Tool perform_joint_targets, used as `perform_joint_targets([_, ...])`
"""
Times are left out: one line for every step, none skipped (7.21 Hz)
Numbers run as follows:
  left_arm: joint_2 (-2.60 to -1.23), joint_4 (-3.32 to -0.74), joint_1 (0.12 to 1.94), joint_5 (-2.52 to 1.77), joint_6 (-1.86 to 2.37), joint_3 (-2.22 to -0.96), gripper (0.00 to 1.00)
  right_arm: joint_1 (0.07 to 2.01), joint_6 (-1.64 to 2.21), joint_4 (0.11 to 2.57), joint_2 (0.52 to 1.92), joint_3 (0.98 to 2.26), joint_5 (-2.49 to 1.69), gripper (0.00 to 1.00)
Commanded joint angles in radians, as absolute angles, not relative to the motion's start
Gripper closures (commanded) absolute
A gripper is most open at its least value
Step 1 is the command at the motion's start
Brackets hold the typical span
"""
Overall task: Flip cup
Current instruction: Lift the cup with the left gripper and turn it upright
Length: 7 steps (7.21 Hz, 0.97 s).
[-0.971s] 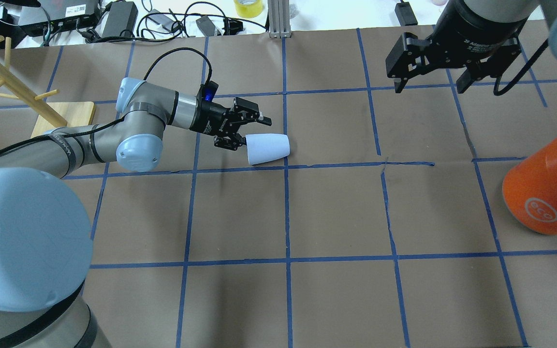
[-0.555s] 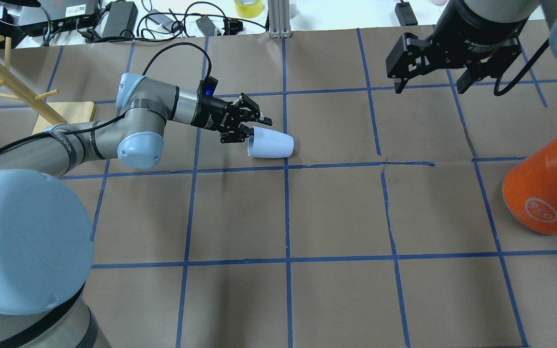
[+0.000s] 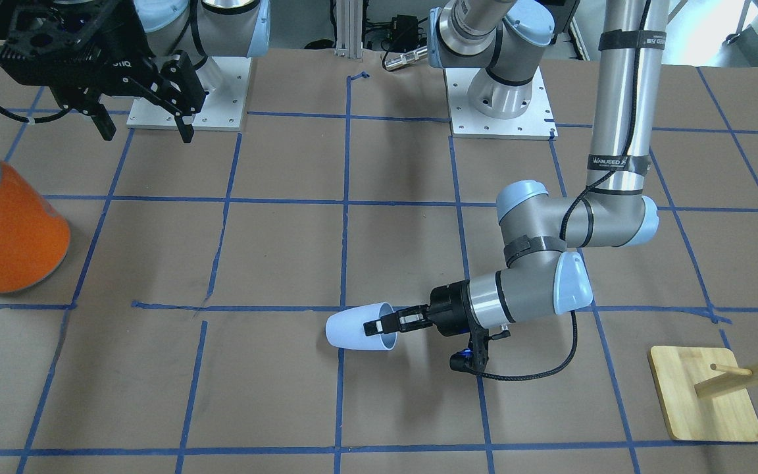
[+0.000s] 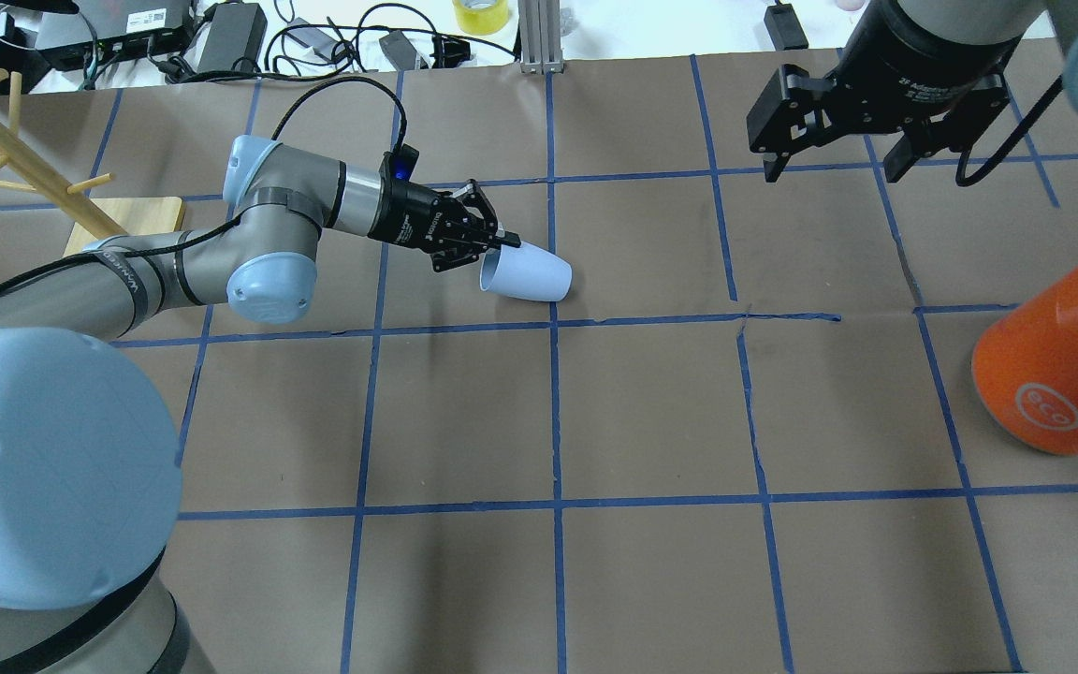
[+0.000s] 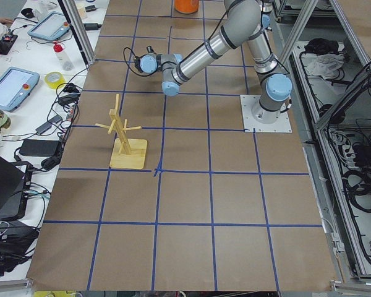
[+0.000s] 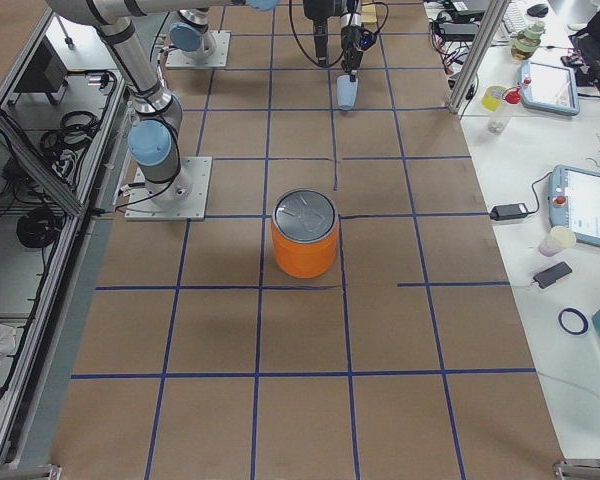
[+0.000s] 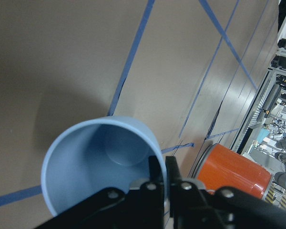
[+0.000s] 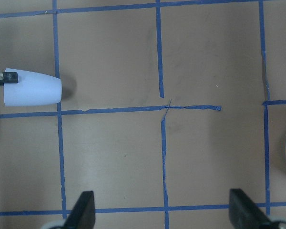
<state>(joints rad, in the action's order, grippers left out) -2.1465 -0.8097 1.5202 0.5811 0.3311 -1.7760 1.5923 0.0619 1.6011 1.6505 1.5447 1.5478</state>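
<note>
The pale blue cup (image 4: 531, 277) lies tilted on its side on the brown paper, with its mouth toward my left gripper (image 4: 502, 245). The left gripper is shut on the cup's rim, one finger inside the mouth and one outside. This shows in the front view (image 3: 379, 326) and in the left wrist view (image 7: 164, 171), where the cup's darker inside (image 7: 105, 162) faces the camera. The cup also shows in the front view (image 3: 351, 329) and the right wrist view (image 8: 31, 88). My right gripper (image 4: 834, 173) is open and empty, high above the table's far right.
A large orange can (image 4: 1054, 374) with a silver top stands at the right edge. A wooden mug tree (image 4: 24, 159) on a square base stands at the far left. Cables and power bricks lie beyond the table's far edge.
My left gripper has closed on the cup's rim and turned at the wrist. The cup has turned only a little and its mouth still faces the gripper. The right arm has not moved.
</note>
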Motion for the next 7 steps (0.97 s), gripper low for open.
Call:
perform_joint_targets([-2.112,-0.780,1.522,0.572,0.468,-1.737,1.00,1.592,0.061,1.601,1.651,1.545,1.548,0.00])
perform_joint_targets([-2.088,-0.776,1.528,0.581,0.577,-1.702,1.00,1.592,0.061,1.601,1.651,1.545,1.548,0.00])
perform_joint_targets([-2.062,-0.781,1.528,0.628,0.575,-1.686,1.00,1.592,0.061,1.600,1.651,1.545,1.548,0.00])
perform_joint_targets([-2.039,-0.781,1.532,0.782,0.546,-1.666,1.00,1.592,0.061,1.600,1.651,1.545,1.548,0.00])
perform_joint_targets([-2.020,-0.788,1.542,0.875,0.460,-1.655,1.00,1.592,0.061,1.600,1.651,1.545,1.548,0.00])
perform_joint_targets([-2.005,-0.810,1.545,0.997,0.381,-1.654,1.00,1.592,0.061,1.600,1.651,1.545,1.548,0.00])
perform_joint_targets([-1.990,-0.845,1.546,1.084,0.335,-1.652,1.00,1.592,0.061,1.600,1.651,1.545,1.548,0.00])
